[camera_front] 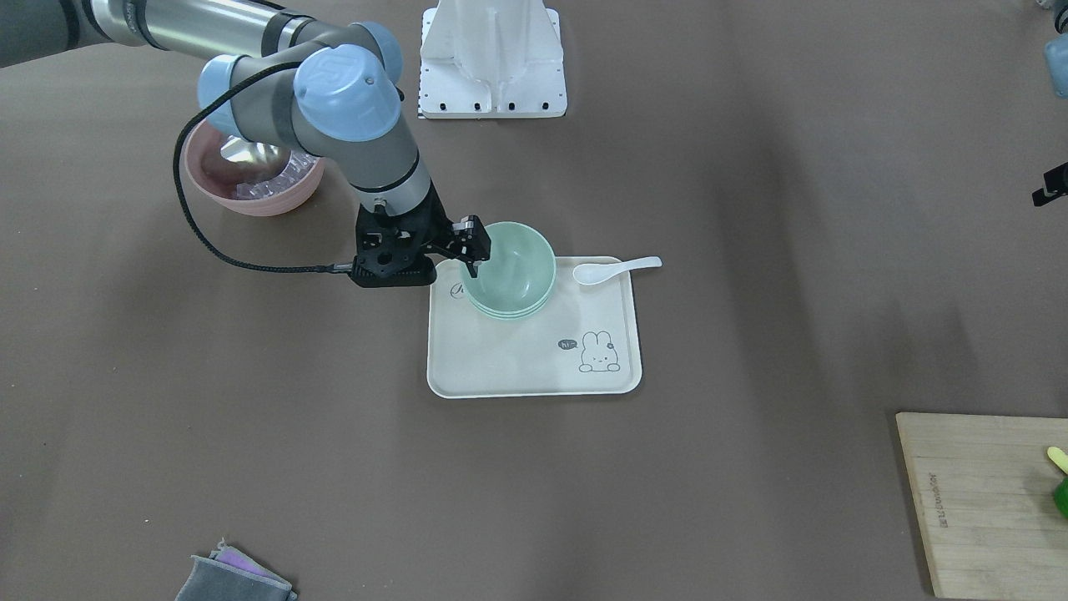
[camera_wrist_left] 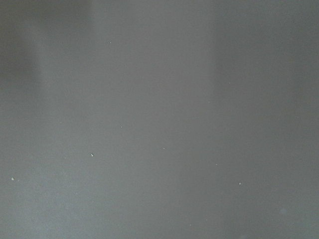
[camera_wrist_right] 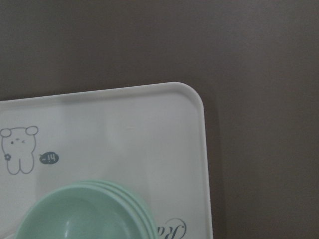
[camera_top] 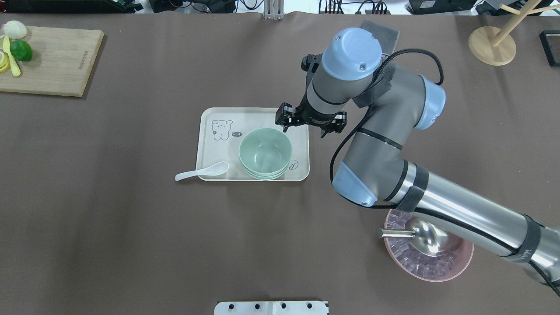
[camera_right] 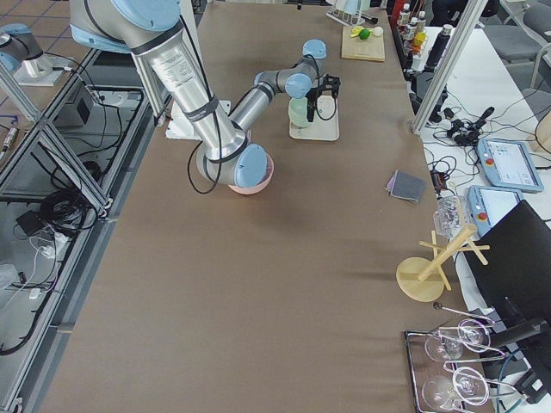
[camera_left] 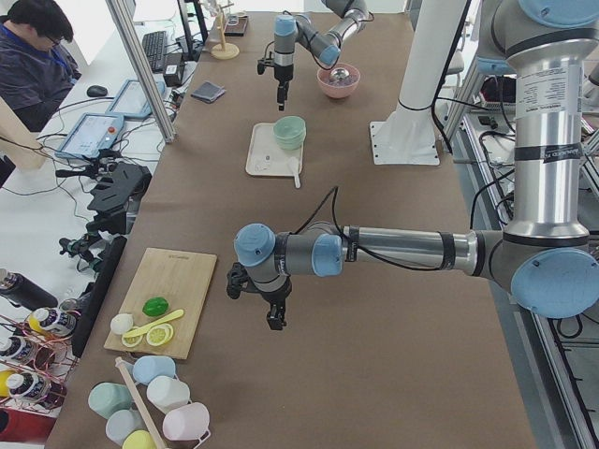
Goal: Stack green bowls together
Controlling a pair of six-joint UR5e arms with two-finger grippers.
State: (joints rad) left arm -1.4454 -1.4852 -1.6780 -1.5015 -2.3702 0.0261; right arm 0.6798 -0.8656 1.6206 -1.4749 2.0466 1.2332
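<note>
We're in a robotics lab, no question. Two industrial robot arms (camera_left: 374,251) work over one long, brown-covered surface (camera_left: 374,374), with a white stand (camera_left: 412,94) bolted down at one o'clock. Left side view: a man (camera_left: 28,47) at ten o'clock, control tablets (camera_left: 94,136) at nine, and aluminium posts (camera_left: 140,65) along the edge. Right side view: cables (camera_right: 52,211) sprawl over the floor at nine o'clock. A cutting board (camera_left: 164,299) and cups (camera_left: 154,407) at seven o'clock are kitchen things amid all that hardware.

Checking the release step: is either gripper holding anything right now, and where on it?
Nothing is held. The right gripper is open above the stacked green bowls, clear of them. The left gripper shows nothing in it.
</note>
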